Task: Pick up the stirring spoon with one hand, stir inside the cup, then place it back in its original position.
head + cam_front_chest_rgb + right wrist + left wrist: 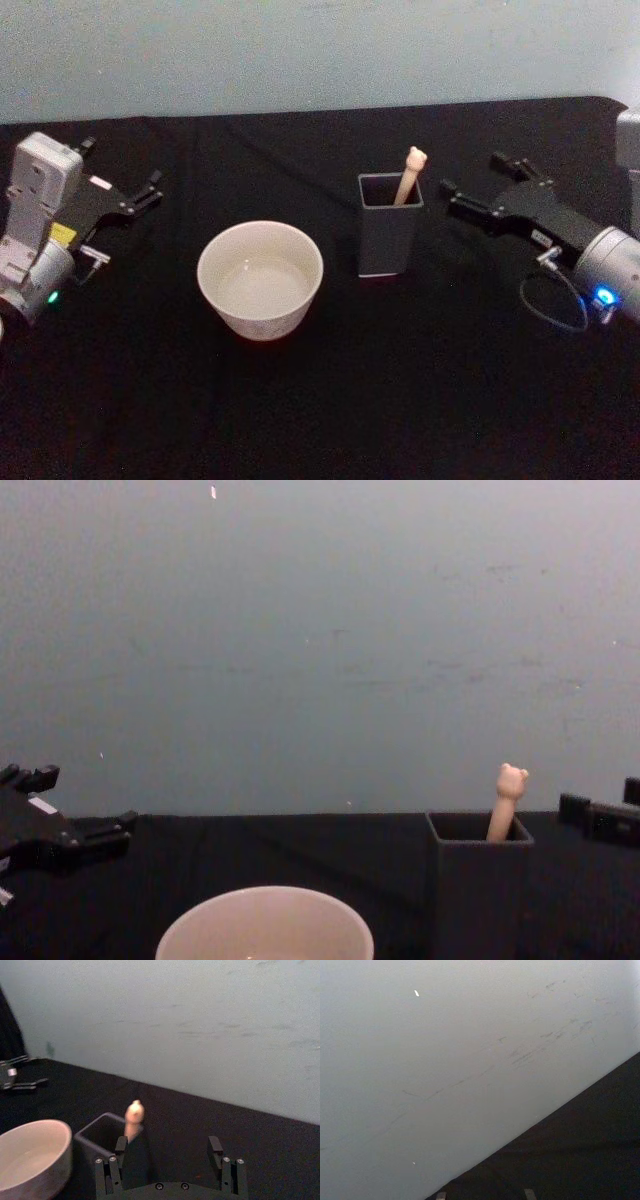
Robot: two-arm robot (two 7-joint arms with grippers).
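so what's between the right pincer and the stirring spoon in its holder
nothing: in the head view, the black table is bare between the open right pincer and the dark holder with the stirring spoon standing in it

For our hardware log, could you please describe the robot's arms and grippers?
Both the left gripper and right gripper are black with white labels. The left wrist has a white box, yellow sticker and green light; the right is silver-grey with a blue light and looped cable.

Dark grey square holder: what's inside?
The slim stirring spoon stands in the dark grey square holder, beige bear-head handle above the rim. Its neck and bowl are hidden by the walls.
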